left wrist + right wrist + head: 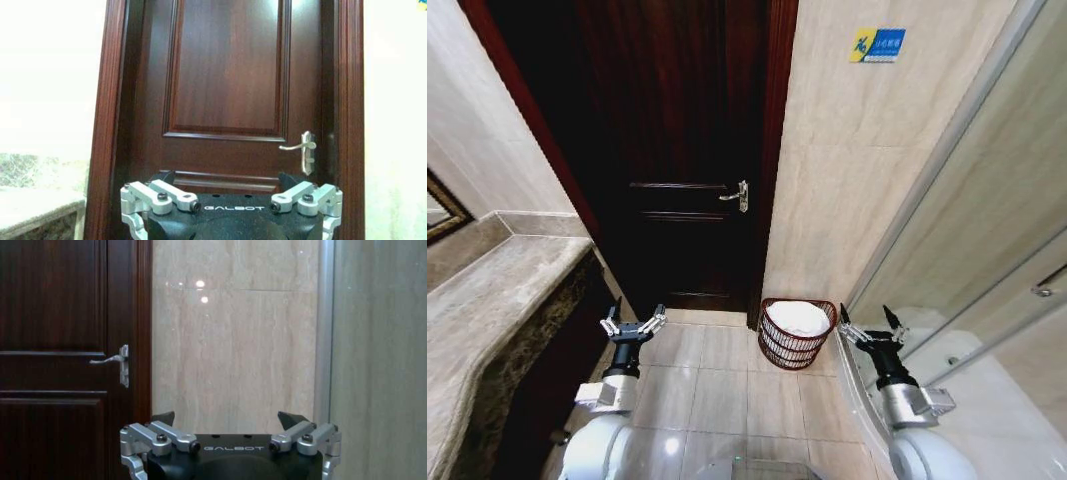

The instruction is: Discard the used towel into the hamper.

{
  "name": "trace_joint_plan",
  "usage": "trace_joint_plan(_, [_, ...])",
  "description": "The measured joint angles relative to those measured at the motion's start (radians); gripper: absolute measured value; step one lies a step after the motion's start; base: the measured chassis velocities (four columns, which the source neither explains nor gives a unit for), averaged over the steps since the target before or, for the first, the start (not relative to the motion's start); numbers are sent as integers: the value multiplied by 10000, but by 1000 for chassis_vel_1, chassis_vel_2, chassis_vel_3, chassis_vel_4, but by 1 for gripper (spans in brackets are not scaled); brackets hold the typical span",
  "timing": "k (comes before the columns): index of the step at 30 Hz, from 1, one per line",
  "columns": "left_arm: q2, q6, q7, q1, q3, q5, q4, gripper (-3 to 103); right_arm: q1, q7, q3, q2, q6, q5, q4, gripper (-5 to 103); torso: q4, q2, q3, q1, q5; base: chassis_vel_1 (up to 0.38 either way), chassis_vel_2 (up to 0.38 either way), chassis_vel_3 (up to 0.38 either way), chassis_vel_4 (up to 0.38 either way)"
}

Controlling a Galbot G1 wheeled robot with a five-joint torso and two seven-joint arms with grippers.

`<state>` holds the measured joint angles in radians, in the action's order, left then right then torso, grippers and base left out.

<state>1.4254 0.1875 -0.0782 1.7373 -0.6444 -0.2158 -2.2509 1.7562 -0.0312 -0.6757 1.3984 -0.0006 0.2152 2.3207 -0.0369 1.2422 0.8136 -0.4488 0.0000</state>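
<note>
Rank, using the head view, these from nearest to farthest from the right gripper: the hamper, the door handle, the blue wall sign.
From the right gripper, open and empty above the floor tiles:
1. The hamper, on the floor just to its left by the door frame, white cloth inside.
2. The door handle, higher and further left on the dark door.
3. The blue wall sign, high on the tiled wall.

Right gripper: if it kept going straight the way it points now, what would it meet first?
Probably the beige tiled wall beside the door frame. The right gripper, open and empty, faces that wall in its wrist view with nothing visible between. The hamper sits lower, seemingly below its line, though depth is unclear.
</note>
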Motion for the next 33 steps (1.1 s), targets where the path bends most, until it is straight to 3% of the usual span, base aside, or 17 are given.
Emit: trace_joint_plan(33, [17,-145,1,-318,-150,-334,662,100,-352,-57,13,-290,-326,62,-578,100,0,-17,-11,10,-1,54,-60,-55,64])
